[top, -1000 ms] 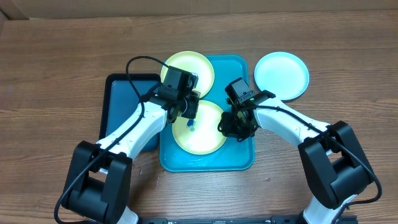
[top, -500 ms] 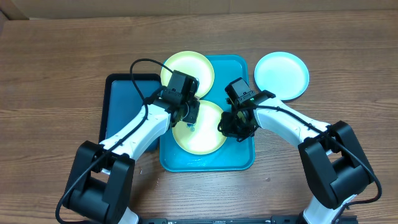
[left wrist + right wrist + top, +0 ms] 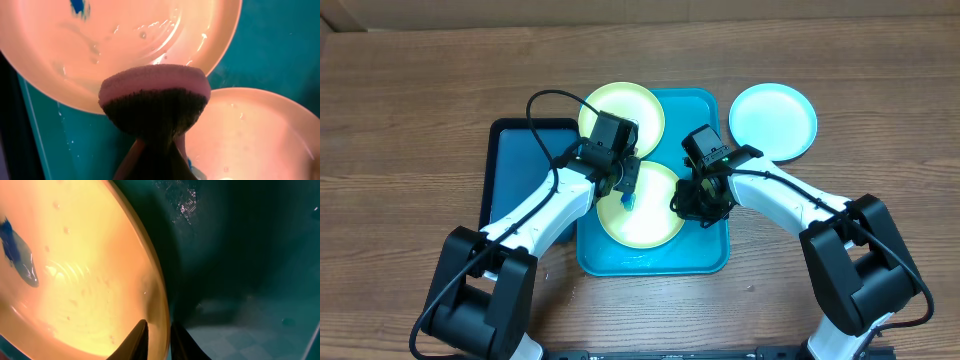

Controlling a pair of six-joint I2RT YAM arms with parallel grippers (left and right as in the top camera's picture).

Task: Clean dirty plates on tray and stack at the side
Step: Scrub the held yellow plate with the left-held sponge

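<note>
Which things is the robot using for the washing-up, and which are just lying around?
In the job: sponge in left claw, near plate with rim between right claw's open fingers, back plate, side plate, turquoise tray.
Just lying about: navy tray, wooden table.

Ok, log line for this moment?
left gripper: shut on sponge, over near plate | right gripper: part open around near plate rim | smudge: on near plate | side plate: off tray
</note>
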